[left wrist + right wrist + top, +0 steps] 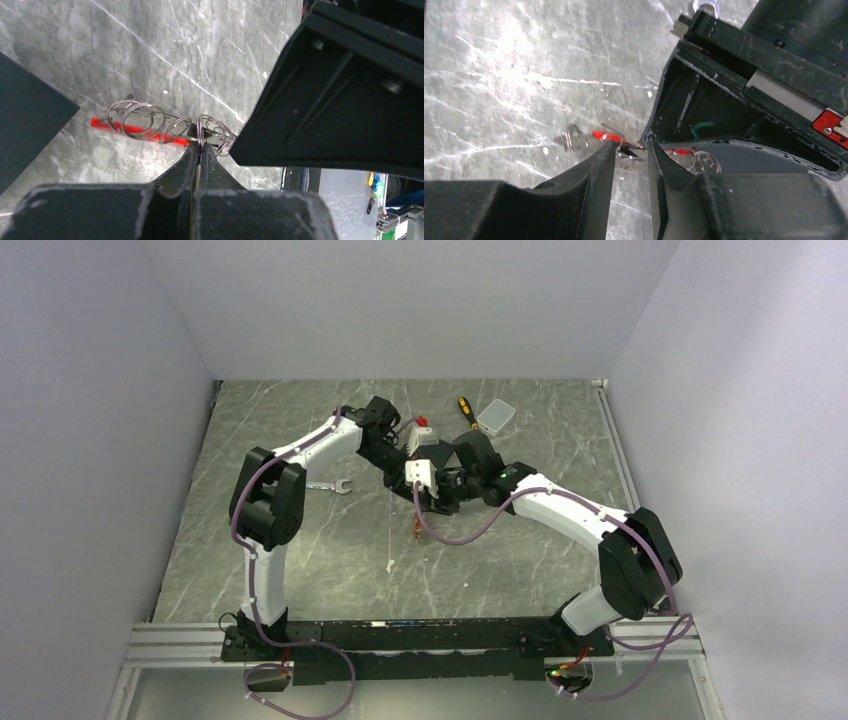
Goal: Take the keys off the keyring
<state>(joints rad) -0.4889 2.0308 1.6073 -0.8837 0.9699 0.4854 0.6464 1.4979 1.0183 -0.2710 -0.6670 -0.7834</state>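
Note:
The keyring [142, 126] is a red strip with several silvery wire rings strung along it, held just above the marble. My left gripper [200, 148] is shut on one upright ring at its right end. In the right wrist view the keyring [608, 136] shows as red bits and rings. My right gripper [630, 150] has its jaws apart on either side of those rings. In the top view the left gripper [420, 492] and right gripper [437, 502] meet at the table's middle, with the keyring [415, 527] hanging below. I cannot make out the keys among the rings.
A silver wrench [331, 485] lies left of the grippers. A yellow-and-black screwdriver [466, 412] and a small white box [496, 416] lie at the back. The right gripper's black body [345, 95] fills the right of the left wrist view.

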